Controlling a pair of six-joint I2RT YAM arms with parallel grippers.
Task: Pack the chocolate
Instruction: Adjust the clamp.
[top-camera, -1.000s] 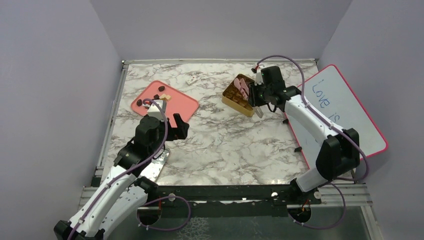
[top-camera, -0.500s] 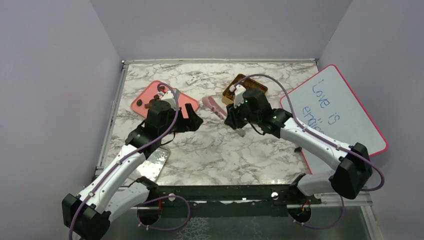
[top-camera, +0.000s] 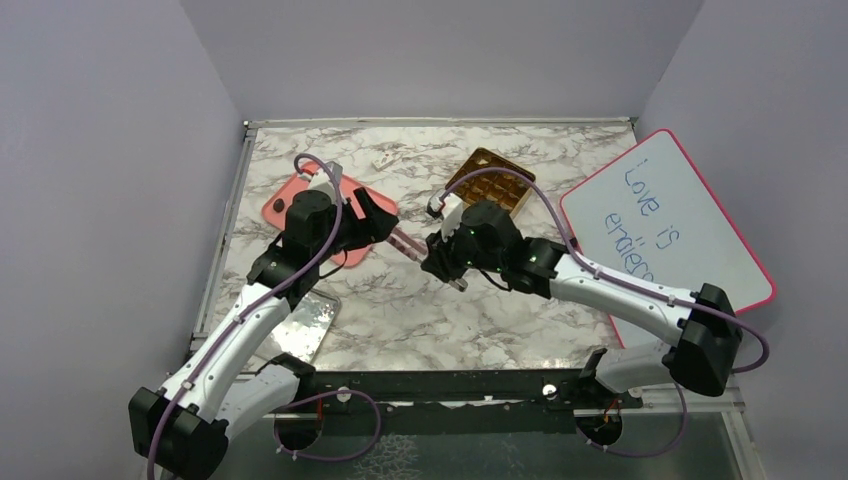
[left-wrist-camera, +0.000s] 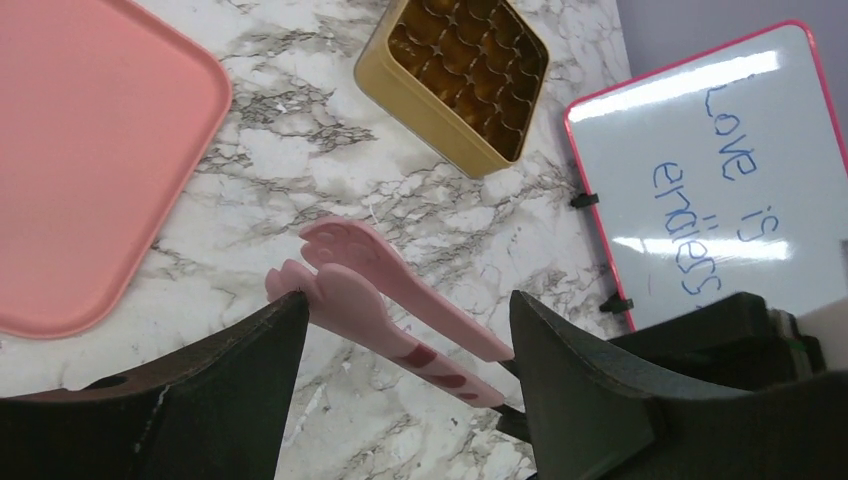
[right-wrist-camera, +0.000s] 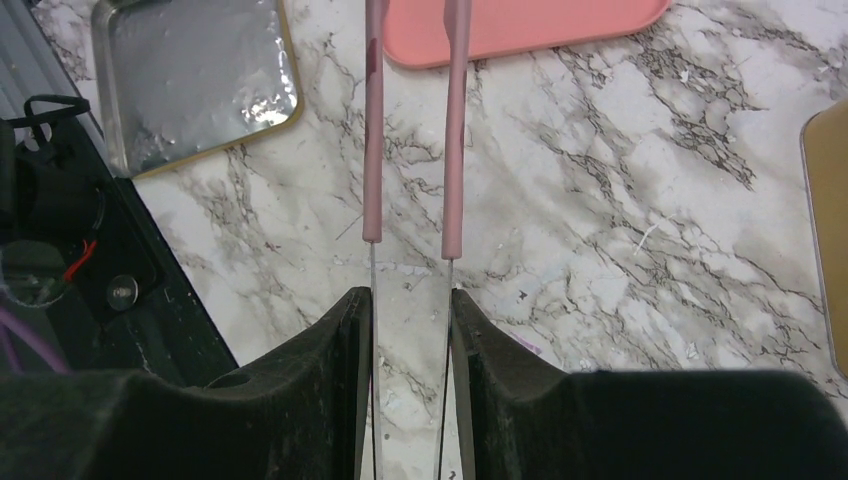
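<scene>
Both arms have swung together over the desk (top-camera: 450, 320): right hand (right-wrist-camera: 410, 300) grips the pink tweezers (right-wrist-camera: 372, 150), tips poking between the fingers of the open left hand (left-wrist-camera: 402, 305)

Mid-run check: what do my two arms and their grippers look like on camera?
The left arm and right arm are white shells with black joints and wrists; a purple cable loops along each. The left gripper and right gripper each have two broad matte-black fingers tapering toward the tips. No markings show.
</scene>
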